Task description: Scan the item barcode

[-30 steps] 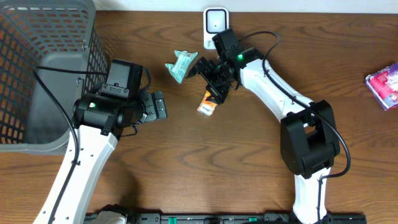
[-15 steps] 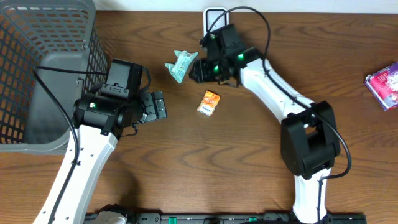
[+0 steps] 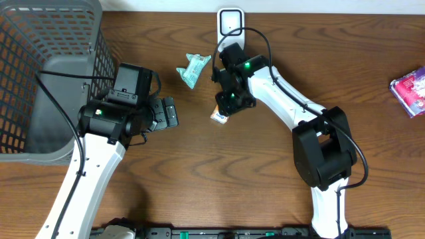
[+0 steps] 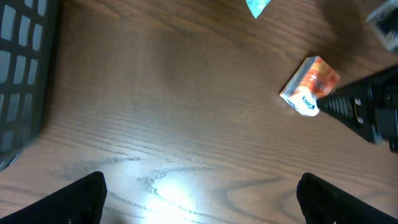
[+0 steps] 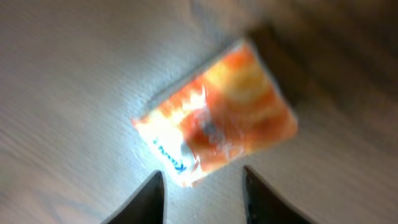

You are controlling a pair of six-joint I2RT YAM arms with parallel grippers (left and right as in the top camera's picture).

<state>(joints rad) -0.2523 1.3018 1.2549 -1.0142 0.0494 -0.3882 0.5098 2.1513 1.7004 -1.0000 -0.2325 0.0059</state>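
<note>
Barely started: the orange packet (image 5: 214,115) lies flat on the counter (image 3: 199,186) (white scanner (image 3: 230,21) sits apart at the far edge), apparently unscanned. Right fingers (image 5: 154,199) hover just over it, partly open, gripping nothing; left fingers (image 4: 81,196) gape wide, empty. Lifting and presenting the barcode are left.

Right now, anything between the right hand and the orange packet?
Nothing visible. The right hand hovers directly over the orange foil packet, only bare wooden table around it; the crumpled teal wrapper lies off to the side.
</note>
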